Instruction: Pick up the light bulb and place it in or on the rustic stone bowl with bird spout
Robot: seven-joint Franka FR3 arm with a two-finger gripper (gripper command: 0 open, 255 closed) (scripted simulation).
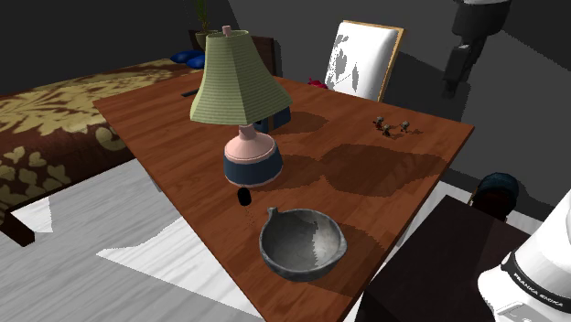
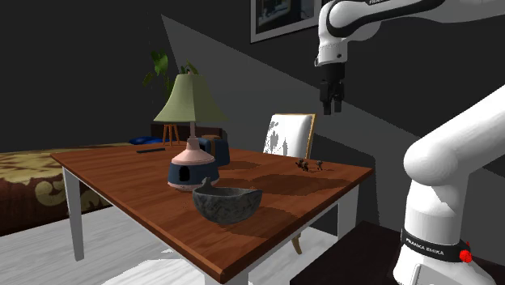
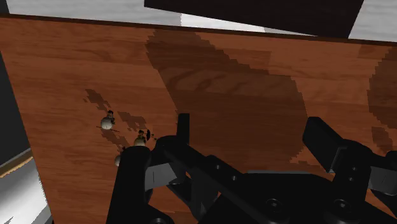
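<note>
Three small figurines lie close together on the brown wooden table, near its far edge by the chair; they are also in the second exterior view. The grey stone bowl with a small spout stands empty near the table's front edge. My black gripper hangs high above the figurines' end of the table, open and holding nothing. In the wrist view the gripper looks down on the wood, and the figurines lie off to the side of one finger.
A lamp with a green shade and a pink and blue base stands mid-table between bowl and figurines. A small black object lies by its base, a blue box behind it. A white chair faces the far edge; a bed lies beyond.
</note>
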